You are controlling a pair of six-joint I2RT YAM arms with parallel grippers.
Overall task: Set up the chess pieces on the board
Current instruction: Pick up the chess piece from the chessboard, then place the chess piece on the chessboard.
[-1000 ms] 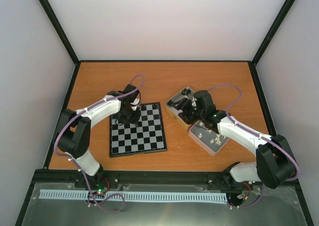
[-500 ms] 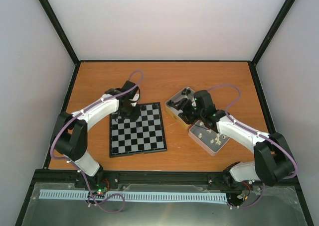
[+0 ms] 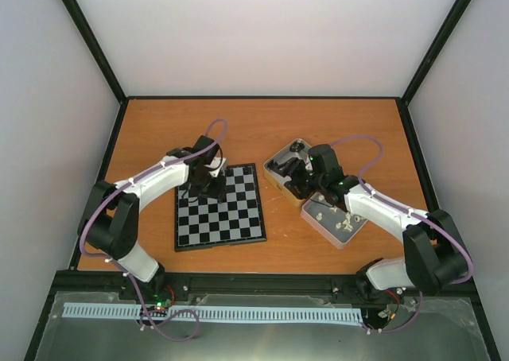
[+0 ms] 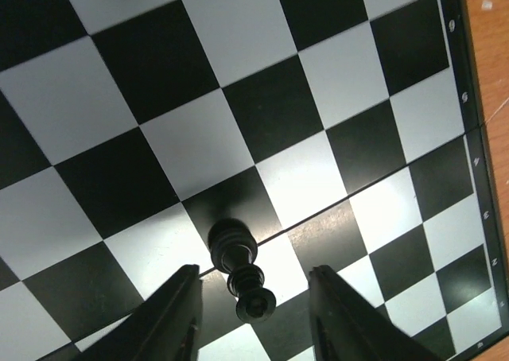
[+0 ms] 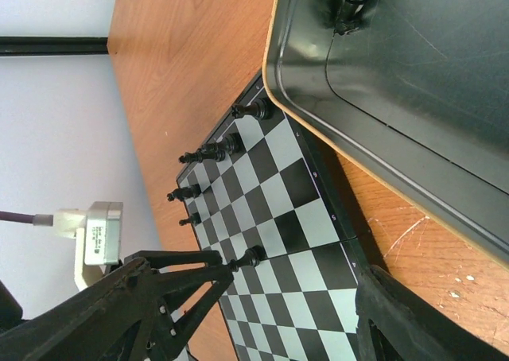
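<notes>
While the overhead view counts two arms, one board (image 3: 220, 210) on the orange surface (image 3: 159, 122) and, to its right, a far tin (image 3: 274, 159) and a near tin (image 3: 338, 243), only the left wrist view shows the left gripper (image 4: 253, 273) with fingers (image 4: 171, 313) parted either side of one standing black piece (image 4: 232, 242), neither touching it. Small white marks (image 4: 465, 98) on the board's border are too tiny to read. Only the right wrist view shows about six black pieces (image 5: 253, 109) standing on the board, and the right gripper (image 5: 298, 281) by the far tin, fingers wide, holding nothing.
</notes>
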